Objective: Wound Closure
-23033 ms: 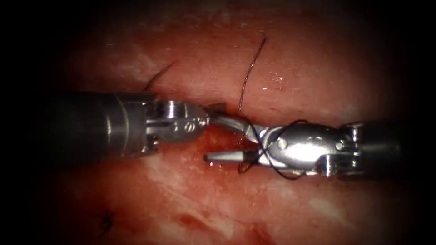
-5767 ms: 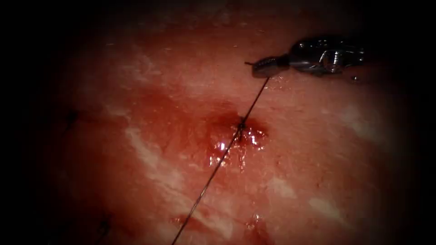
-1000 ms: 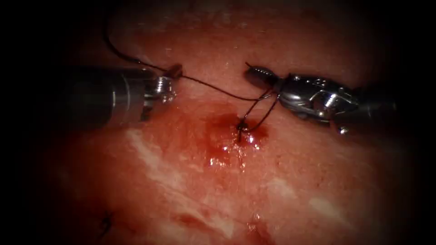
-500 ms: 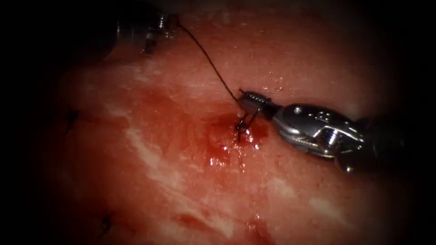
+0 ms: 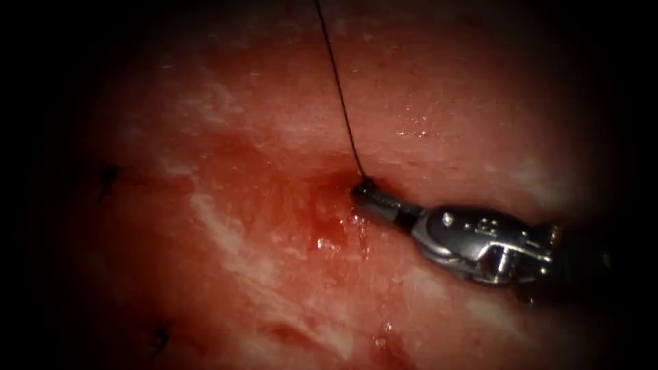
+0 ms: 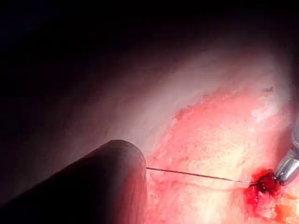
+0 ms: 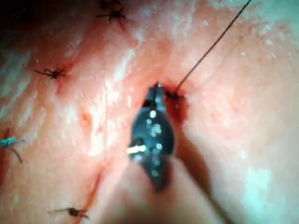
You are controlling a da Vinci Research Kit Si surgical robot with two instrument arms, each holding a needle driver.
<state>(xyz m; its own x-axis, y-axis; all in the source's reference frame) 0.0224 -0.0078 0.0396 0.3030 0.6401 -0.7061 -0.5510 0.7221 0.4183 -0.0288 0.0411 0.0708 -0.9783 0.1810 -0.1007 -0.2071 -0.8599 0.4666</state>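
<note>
No readable text anywhere.

Light: falls on the tissue (image 5: 274,226) from above, strongest over its middle, where small wet glints (image 5: 322,243) show. Outward from the tissue's middle the lit field dims to black on every side. Left wrist view: beyond the tissue's pale edge, darkness; nothing there can be made out.

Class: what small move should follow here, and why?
Probably a slight pull on the thread, away from the right claw: it runs taut to the knot, where the closed claw sits, so the throw looks almost seated.
</note>
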